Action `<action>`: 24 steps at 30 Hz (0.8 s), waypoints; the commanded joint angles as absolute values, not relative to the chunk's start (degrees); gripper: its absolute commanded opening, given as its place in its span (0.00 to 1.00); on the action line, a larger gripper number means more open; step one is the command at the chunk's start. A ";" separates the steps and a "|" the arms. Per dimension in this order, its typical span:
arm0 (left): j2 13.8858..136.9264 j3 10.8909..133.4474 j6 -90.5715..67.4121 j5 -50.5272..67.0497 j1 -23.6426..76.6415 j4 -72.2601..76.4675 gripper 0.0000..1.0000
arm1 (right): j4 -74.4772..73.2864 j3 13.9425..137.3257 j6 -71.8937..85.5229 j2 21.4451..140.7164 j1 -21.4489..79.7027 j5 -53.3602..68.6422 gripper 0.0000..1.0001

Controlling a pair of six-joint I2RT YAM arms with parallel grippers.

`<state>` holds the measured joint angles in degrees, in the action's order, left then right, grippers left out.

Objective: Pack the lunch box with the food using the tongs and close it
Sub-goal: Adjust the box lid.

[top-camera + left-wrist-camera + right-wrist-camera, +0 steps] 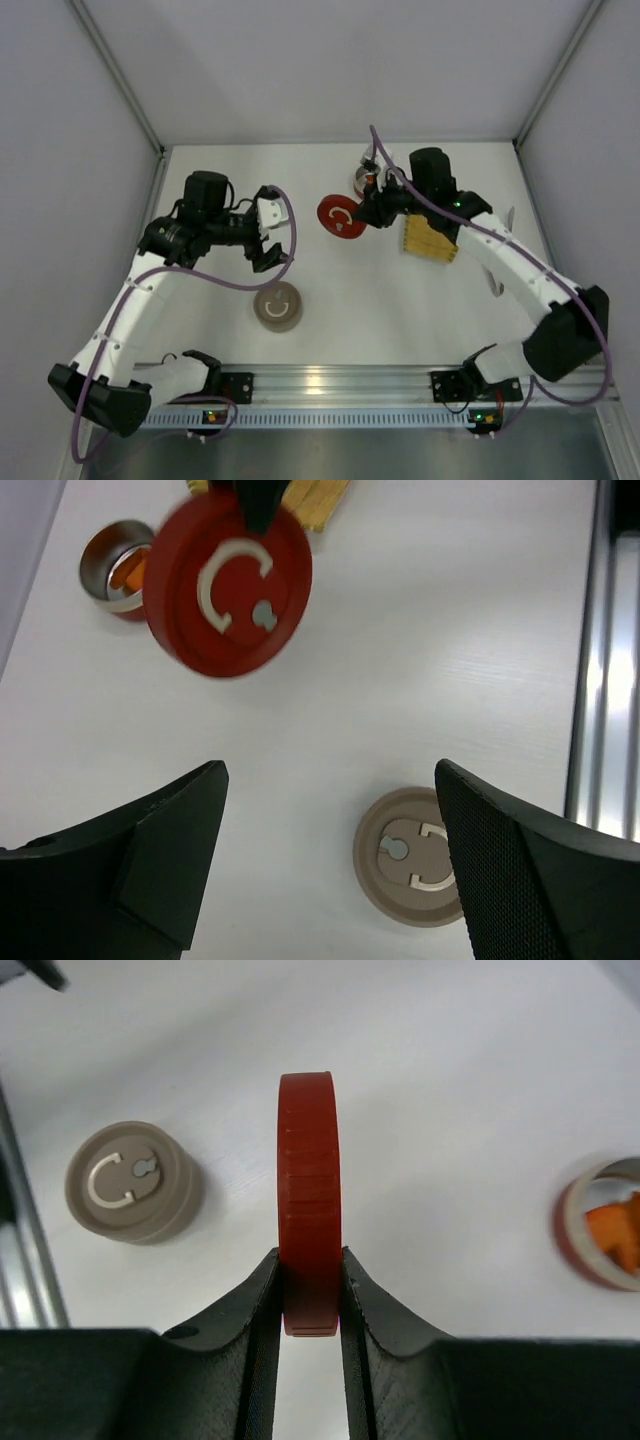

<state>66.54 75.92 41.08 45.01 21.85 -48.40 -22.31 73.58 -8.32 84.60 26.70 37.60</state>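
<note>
Orange food pieces (pixel 612 1235) sit in an open round metal tin (pixel 568 1235); beside that tin the outstretched right gripper (pixel 310 1260) pinches a round red lid (pixel 308 1160) on edge, face toward the left gripper (pixel 330 770), which hovers spread wide, well apart

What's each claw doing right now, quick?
Left claw: open, holding nothing.
Right claw: shut on the red lid, gripped by its rim.
</note>
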 commanded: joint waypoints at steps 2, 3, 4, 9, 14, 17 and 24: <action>58.49 67.17 51.21 36.40 21.88 -45.02 0.88 | -21.80 69.09 -25.30 71.22 35.05 10.08 0.00; 55.92 65.15 52.37 35.52 21.88 -43.43 0.89 | -22.49 69.17 -26.97 70.23 36.20 7.41 0.00; 53.38 60.86 53.25 33.68 21.97 -41.42 0.92 | -22.93 69.34 -29.85 69.44 38.47 4.42 0.00; 41.50 53.27 61.34 35.06 22.15 -34.90 0.98 | -23.55 68.91 -35.24 69.17 39.28 -2.29 0.00; 42.10 52.73 60.47 39.29 22.94 -29.98 0.98 | -24.61 71.28 -34.01 70.57 42.01 1.05 0.00; 44.90 52.82 62.56 36.75 27.13 -25.41 0.98 | -25.05 72.94 -31.65 71.45 42.71 3.32 0.00; 51.94 50.36 70.31 24.09 41.82 -15.22 0.97 | -25.40 76.55 -23.66 73.65 42.71 9.40 0.00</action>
<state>50.50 51.35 65.36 28.27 38.04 -23.92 -25.89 72.25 -27.88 72.95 41.85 5.82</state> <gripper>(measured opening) 0.977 0.239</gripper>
